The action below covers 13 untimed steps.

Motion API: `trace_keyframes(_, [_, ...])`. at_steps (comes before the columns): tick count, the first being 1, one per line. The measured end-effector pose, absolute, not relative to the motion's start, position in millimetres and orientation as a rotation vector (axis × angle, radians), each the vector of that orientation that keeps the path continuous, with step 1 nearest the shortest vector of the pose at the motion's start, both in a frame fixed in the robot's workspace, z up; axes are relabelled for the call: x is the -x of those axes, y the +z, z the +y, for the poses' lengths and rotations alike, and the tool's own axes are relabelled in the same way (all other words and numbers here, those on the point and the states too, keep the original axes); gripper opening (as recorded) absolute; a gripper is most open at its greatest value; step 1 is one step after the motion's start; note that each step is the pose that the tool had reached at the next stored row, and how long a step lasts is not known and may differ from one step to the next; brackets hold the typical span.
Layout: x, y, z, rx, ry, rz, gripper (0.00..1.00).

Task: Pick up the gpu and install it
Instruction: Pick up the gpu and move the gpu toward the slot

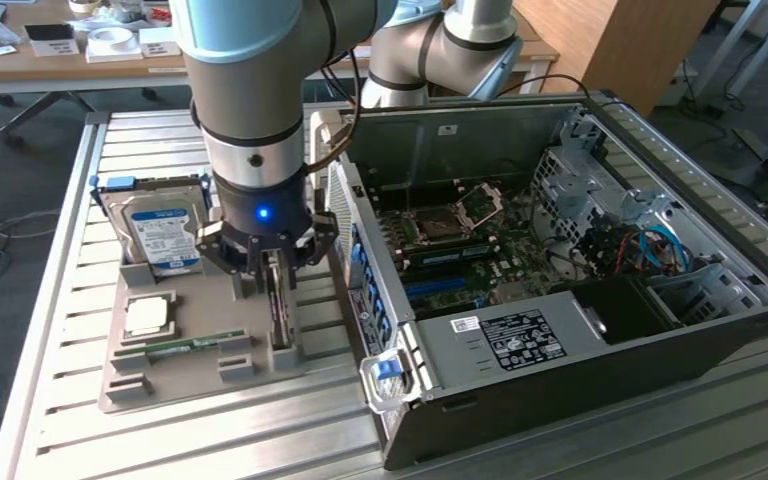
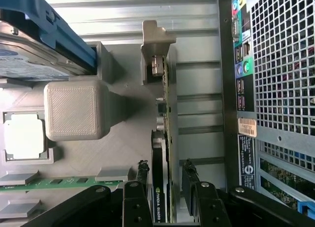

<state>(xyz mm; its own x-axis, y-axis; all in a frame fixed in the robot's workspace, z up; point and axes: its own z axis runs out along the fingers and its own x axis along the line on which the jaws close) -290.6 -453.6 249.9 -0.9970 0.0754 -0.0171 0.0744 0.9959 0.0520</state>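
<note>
Fingers (image 2: 141, 175) of the gripper (image 2: 165, 164) straddle the gpu (image 2: 158, 187), parted, with a gap showing beside one face, so nothing is clamped. The gpu stands on edge in the grey tray (image 1: 177, 378), just beside the open computer case (image 1: 651, 350), on the exterior view's left of it.

Exterior view high up, angled down across bench (image 1: 51, 300), parts tray (image 1: 177, 385) and open computer case (image 1: 704, 330), wrist view close in, facing down past the jaws, both sharing parts tray (image 2: 125, 148) and computer case (image 2: 285, 64).
</note>
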Motion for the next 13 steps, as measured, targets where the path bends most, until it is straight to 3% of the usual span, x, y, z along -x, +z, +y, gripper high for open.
trace_keyframes(13, [292.8, 243.3, -449.4, -0.117, 0.08, 3.119, 0.41])
